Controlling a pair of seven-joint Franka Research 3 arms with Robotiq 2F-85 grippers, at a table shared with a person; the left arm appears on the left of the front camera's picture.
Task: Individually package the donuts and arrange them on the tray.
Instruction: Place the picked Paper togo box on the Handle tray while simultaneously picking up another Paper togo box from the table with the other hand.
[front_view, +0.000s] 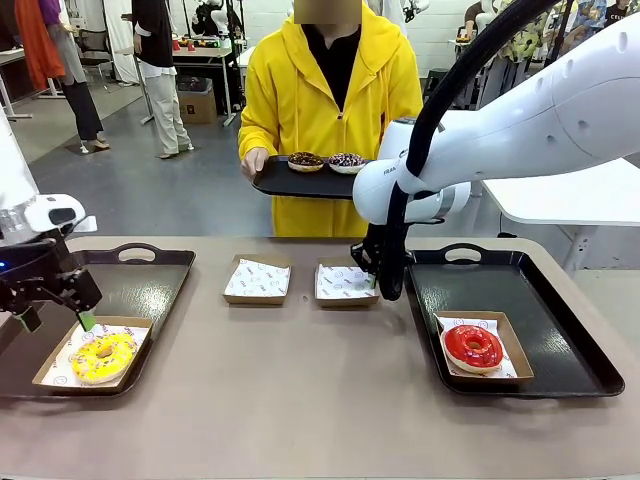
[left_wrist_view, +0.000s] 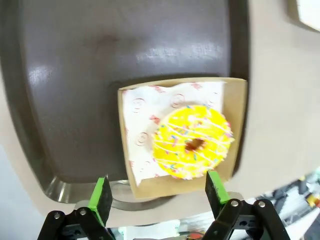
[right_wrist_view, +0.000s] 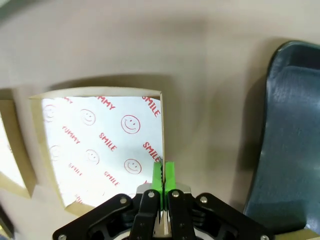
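Now: left claw (left_wrist_view: 157, 186) released, just above the yellow donut (left_wrist_view: 192, 142), which lies boxed on the left tray (left_wrist_view: 100, 50); right claw (right_wrist_view: 163, 167) clenched on the rim of an empty box (right_wrist_view: 100, 93), right of that tray.

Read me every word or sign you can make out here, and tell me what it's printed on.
"SMILE": red, repeated on the white paper lining the empty box.
"YUMMY": red, same paper, among smiley faces.
Under the yellow donut, printed paper: too blurred to read.
Under the red donut, printed sheet: too small to read.
Lettering on the right arm: too small.
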